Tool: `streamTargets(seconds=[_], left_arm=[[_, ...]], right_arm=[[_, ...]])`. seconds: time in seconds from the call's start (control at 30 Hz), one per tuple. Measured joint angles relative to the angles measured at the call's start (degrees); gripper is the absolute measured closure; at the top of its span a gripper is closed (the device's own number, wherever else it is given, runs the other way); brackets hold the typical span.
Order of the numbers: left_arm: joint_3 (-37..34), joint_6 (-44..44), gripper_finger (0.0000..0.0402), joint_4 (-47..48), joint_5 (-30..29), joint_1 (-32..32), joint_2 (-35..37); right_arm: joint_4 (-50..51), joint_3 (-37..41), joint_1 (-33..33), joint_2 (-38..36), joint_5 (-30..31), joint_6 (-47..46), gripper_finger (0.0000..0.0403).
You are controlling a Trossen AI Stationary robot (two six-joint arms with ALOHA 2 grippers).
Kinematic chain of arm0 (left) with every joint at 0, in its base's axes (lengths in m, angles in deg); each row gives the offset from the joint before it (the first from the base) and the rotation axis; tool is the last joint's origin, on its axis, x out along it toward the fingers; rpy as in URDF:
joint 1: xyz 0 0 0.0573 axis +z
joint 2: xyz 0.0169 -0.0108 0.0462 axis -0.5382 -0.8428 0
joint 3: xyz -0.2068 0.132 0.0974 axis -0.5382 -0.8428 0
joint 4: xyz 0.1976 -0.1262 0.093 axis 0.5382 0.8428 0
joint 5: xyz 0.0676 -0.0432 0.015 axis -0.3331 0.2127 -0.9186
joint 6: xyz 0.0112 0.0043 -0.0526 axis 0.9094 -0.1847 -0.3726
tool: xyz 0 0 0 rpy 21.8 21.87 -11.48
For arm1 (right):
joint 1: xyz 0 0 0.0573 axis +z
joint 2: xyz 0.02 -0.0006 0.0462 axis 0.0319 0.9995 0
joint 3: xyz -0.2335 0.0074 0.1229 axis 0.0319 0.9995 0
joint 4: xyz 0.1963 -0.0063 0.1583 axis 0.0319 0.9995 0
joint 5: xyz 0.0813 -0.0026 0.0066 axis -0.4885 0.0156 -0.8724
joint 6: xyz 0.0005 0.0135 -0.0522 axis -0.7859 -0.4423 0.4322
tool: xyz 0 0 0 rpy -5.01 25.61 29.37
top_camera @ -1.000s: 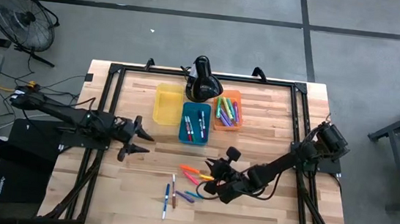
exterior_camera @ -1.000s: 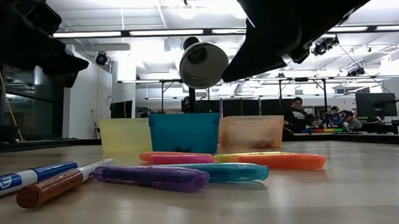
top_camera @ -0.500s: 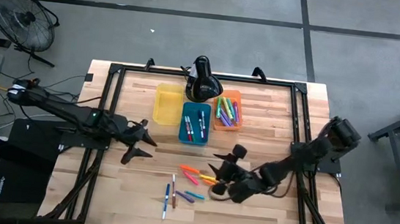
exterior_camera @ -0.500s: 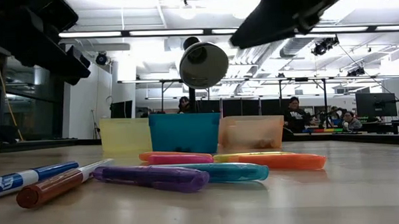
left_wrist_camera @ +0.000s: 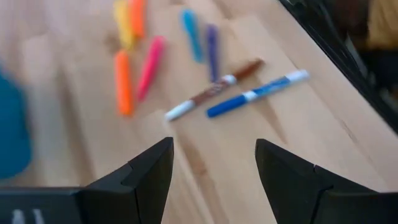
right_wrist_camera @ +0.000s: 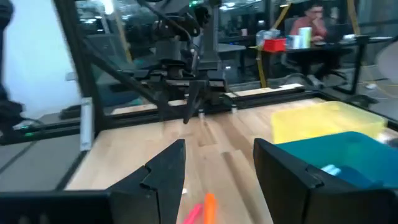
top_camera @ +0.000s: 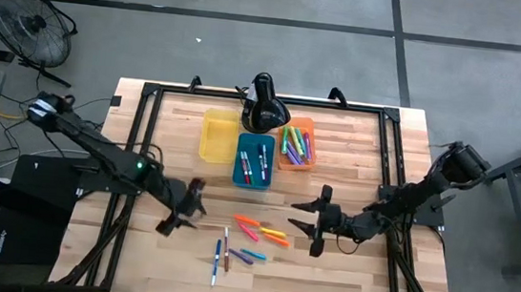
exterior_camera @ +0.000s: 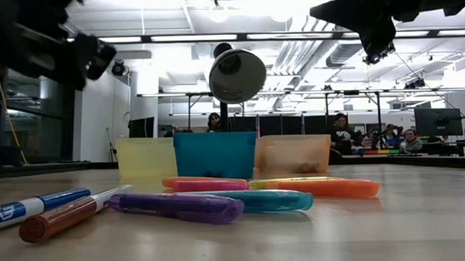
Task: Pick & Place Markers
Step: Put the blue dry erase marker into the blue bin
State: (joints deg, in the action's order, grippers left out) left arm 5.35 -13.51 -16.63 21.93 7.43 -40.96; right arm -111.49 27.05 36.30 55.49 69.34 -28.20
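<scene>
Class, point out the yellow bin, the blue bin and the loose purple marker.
yellow bin (top_camera: 217,134), high view, its floor
blue bin (exterior_camera: 215,154), low view, its front wall
purple marker (exterior_camera: 177,206), low view, mid-barrel

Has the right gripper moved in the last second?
Yes. In the high view the right gripper has pulled back from over the loose markers toward the table's right side, and now hangs open, holding nothing.

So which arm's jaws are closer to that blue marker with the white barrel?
Left. The left gripper hovers just beside the blue marker, toward the bins; the right gripper hangs farther off, across the loose markers.
</scene>
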Motion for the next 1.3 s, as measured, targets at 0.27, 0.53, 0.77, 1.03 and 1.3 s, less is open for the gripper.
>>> streamTargets(seconds=[0.27, 0.53, 0.77, 1.03, 1.3], left_arm=[[8.0, 14.0, 0.0177, -0.9, -0.4, -7.1, -14.0], [17.9, 18.8, 0.0177, -1.0, 0.6, -7.9, -27.2], [24.1, 29.2, 0.0177, 3.3, 3.7, -9.1, -35.9], [29.1, 37.9, 0.0177, 6.7, -3.6, -11.9, -41.2], [29.9, 39.3, 0.0177, 6.7, -3.0, -12.0, -41.3]], right_arm=[[0.3, 0.0, -0.4, 0.0, -4.6, -1.5, 0.0226], [0.6, 0.0, -0.3, 0.0, -6.6, -2.0, 0.0226], [0.7, 0.0, -0.3, 0.0, -8.8, -2.2, 0.0226], [1.0, 0.0, -0.3, 0.0, -10.4, -3.4, 0.0226], [1.1, 0.0, -0.3, 0.0, -10.3, -3.4, 0.0226]])
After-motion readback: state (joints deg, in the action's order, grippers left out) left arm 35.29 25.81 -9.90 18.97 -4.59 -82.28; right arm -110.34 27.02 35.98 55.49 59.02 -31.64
